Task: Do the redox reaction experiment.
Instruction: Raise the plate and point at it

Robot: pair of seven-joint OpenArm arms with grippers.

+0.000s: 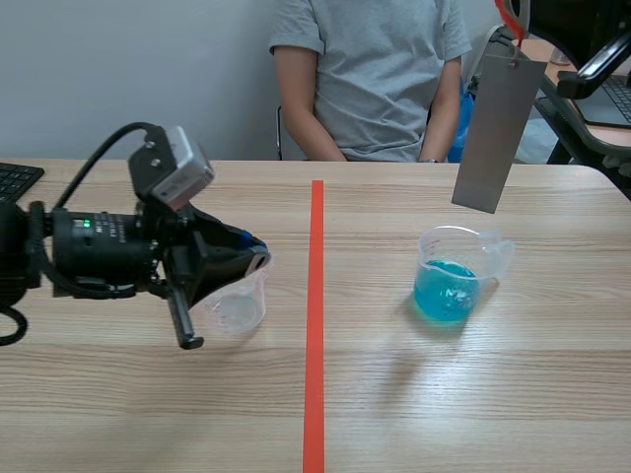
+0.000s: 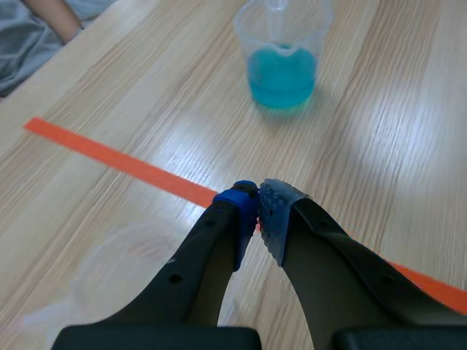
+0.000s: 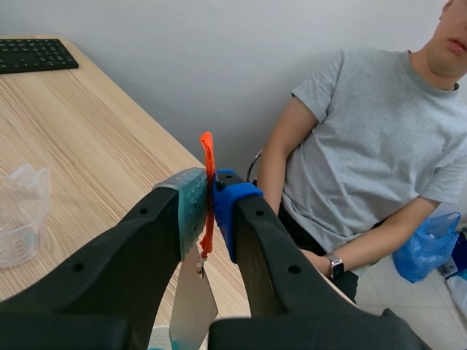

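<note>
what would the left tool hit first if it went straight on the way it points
Most likely the beaker of blue liquid, dead ahead of the shut left tool across the tape line. If its tilt is steeper than it looks, the wooden table comes first.

Pale wooden bench [image 1: 394,414] open along its near edge, clear plastic beaker of blue liquid [image 1: 449,288] standing at right, flat grey metal strip [image 1: 490,133] hanging above it, empty clear plastic beaker [image 1: 240,305] under the left arm [image 1: 99,246].
</note>
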